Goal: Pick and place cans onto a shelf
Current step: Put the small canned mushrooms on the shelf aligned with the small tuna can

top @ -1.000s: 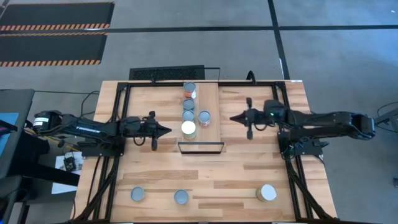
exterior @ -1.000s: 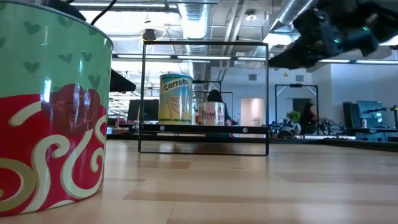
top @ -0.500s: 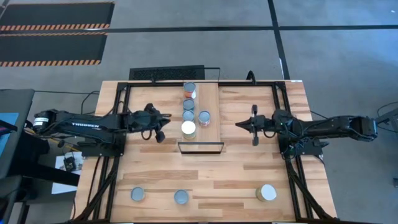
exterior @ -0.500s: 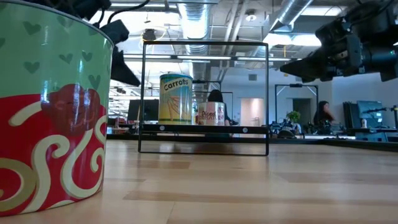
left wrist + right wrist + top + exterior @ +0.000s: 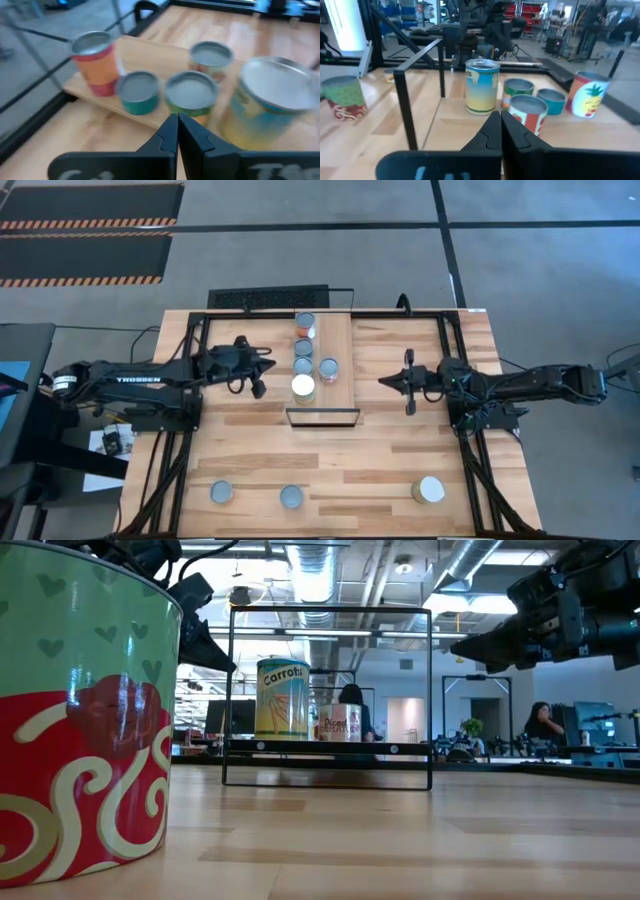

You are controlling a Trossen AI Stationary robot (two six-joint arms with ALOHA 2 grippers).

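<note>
The shelf (image 5: 337, 340) stands mid-table with several cans on it: an orange-red one (image 5: 95, 62), a teal one (image 5: 139, 92), a green one (image 5: 191, 95), a red one (image 5: 527, 114) and a tall white-lidded yellow one (image 5: 481, 86). Three more cans stand on their bases near the table's near edge (image 5: 221, 493) (image 5: 291, 497) (image 5: 431, 490). My left gripper (image 5: 270, 366) is shut and empty, in the air left of the shelf. My right gripper (image 5: 383, 381) is shut and empty, in the air right of the shelf.
The shelf's black wire frame (image 5: 330, 775) rises above the plank and closes its near end. Black rails (image 5: 190, 370) (image 5: 455, 370) run along both table sides. The green-red can (image 5: 80, 720) stands close to the low camera. People sit in the room behind.
My left gripper has gone toward the table's far edge and a little up, staying shut beside the shelf. My right gripper has gone slightly down and toward the near edge, then kept still. No can has moved.
</note>
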